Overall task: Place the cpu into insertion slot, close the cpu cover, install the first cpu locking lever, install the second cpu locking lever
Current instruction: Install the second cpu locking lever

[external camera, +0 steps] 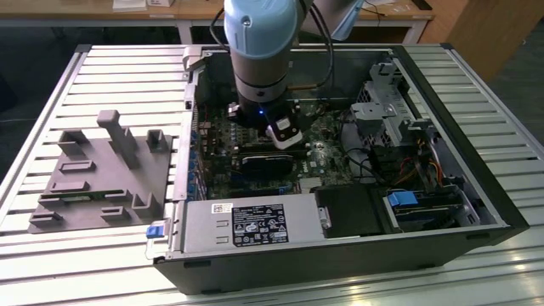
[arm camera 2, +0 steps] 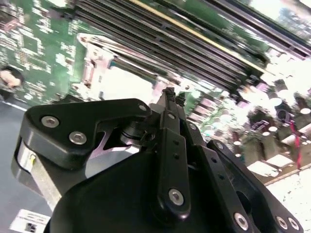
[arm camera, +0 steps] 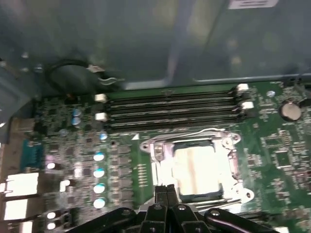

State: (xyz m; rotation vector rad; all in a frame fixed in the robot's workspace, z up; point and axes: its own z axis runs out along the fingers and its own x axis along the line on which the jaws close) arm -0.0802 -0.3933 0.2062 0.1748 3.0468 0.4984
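The cpu (arm camera: pixel 199 167) lies flat in the insertion slot (arm camera: pixel 234 139), its pale metal top showing through the window of the cpu cover (arm camera: pixel 159 162), which lies down over it. A thin wire locking lever (arm camera: pixel 204 131) runs along the socket's edge beside the memory slots. My gripper (arm camera: pixel 165 190) is shut, fingertips pressed together with nothing visible between them, just off the socket's edge. In the second wrist view the gripper (arm camera 2: pixel 171 93) sits close beside the bright cpu (arm camera 2: pixel 127 83). In the exterior view the gripper (external camera: pixel 285 139) reaches down into the open computer case.
Long black memory slots (arm camera: pixel 170 109) border the socket. The case holds a power supply (external camera: pixel 255 223), a drive cage (external camera: pixel 383 115) and loose cables (external camera: pixel 408 172). A grey fixture (external camera: pixel 102 172) sits on the slatted table at the exterior view's left.
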